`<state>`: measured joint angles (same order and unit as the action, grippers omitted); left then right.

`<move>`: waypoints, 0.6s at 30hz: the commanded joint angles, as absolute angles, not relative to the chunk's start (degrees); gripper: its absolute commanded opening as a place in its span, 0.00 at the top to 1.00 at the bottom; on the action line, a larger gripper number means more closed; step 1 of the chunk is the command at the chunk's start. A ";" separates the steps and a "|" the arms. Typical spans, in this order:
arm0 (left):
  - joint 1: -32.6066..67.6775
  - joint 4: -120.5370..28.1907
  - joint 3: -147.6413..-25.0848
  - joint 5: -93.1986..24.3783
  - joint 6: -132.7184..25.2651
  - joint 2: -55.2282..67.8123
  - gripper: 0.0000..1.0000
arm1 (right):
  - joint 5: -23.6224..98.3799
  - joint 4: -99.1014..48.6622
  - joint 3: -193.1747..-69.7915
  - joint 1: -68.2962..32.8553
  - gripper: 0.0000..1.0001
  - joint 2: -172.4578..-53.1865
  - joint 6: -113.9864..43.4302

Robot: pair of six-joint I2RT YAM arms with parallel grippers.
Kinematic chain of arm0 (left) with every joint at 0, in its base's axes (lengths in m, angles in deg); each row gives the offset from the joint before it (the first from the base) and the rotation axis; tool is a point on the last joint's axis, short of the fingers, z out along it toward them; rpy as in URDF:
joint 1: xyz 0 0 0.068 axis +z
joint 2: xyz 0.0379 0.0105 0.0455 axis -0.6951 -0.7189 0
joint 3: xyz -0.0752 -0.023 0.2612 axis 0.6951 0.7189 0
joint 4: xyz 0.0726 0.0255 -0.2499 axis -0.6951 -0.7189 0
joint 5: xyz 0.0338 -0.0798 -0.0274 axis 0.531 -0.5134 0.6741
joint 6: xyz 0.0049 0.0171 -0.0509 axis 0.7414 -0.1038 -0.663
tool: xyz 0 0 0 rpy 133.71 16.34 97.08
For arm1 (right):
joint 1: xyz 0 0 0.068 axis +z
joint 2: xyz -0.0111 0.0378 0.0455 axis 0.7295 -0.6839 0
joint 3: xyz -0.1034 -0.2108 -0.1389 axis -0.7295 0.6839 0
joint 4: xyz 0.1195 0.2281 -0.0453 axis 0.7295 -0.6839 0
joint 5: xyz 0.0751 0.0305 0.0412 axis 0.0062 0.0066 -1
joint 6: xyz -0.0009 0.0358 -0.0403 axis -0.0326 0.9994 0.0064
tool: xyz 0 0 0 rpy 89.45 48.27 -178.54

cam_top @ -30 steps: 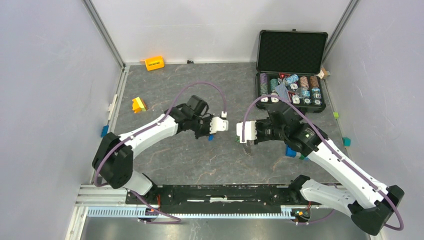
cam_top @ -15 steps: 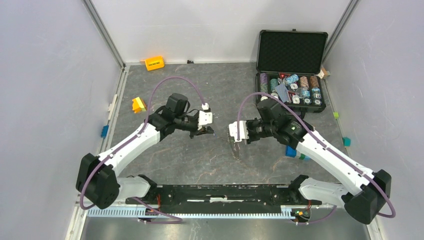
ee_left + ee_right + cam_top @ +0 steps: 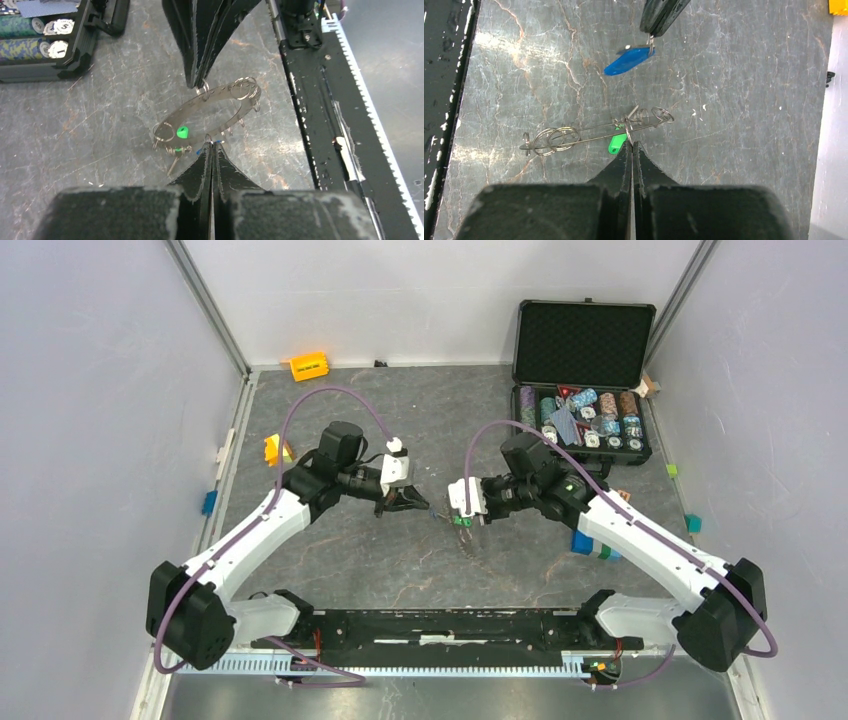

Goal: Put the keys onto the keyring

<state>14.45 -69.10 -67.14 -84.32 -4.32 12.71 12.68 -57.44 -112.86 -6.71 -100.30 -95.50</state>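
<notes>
Centre of the overhead view, above the grey tabletop: my two claws meet almost tip to tip.

(a) Left claw, entering from the left of the frame. Its fingers are pressed fully together and pinch the small loop of the blue key. In the right wrist view the key dangles from the tips at the upper centre, blade end swinging toward the left, well clear of the ring below it.

(b) Right claw, entering from the right. It too is closed tight, gripping the keyring at a small loop on its rim. The keyring hangs tilted between the two claws. It appears as a broad oval in the left wrist view and nearly edge-on in the right wrist view. I cannot tell whether its low end touches the tabletop.

(c) Green key, just beside my right fingertips and against the keyring. I cannot tell whether it is threaded on. Several thin split rings sit along the rim.

(d) Background: an open black case of poker chips at upper right, and a yellow block at upper left.
</notes>
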 commanded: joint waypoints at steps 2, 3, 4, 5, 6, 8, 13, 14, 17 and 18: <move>14.67 -63.07 -69.56 -89.39 -14.62 11.90 0.98 | 9.68 -52.60 -116.56 -5.49 1.00 -101.53 -93.67; 14.68 -61.45 -69.56 -88.76 -16.60 11.55 0.98 | 9.68 -52.66 -116.71 -5.17 1.00 -101.84 -93.62; 14.57 -60.61 -69.48 -88.26 -17.43 11.37 0.98 | 9.81 -52.66 -116.83 -4.70 1.00 -102.17 -93.55; 14.55 -59.87 -69.48 -87.70 -18.22 11.23 0.98 | 9.86 -52.56 -116.86 -4.32 1.00 -102.51 -93.60; 14.55 -59.18 -69.33 -87.31 -19.01 11.03 0.98 | 10.03 -52.51 -116.98 -3.93 1.00 -102.68 -93.60; 14.51 -58.76 -69.14 -87.15 -19.60 10.73 0.98 | 10.43 -52.03 -117.19 -3.17 1.00 -103.06 -93.38; 14.50 -58.38 -67.56 -90.09 -16.67 10.99 0.98 | 11.55 -52.13 -118.68 -1.55 1.00 -104.03 -93.25; 14.46 -59.22 -67.54 -90.57 -15.52 11.02 0.98 | 11.62 -52.22 -118.76 -1.33 1.00 -104.03 -93.33; 14.43 -64.42 -68.04 -92.36 -8.89 10.77 0.98 | 11.37 -52.92 -119.13 -0.81 1.00 -104.33 -93.68; 14.50 -66.28 -68.27 -93.27 -6.27 10.55 0.98 | 11.14 -53.01 -119.15 -0.67 1.00 -104.45 -93.64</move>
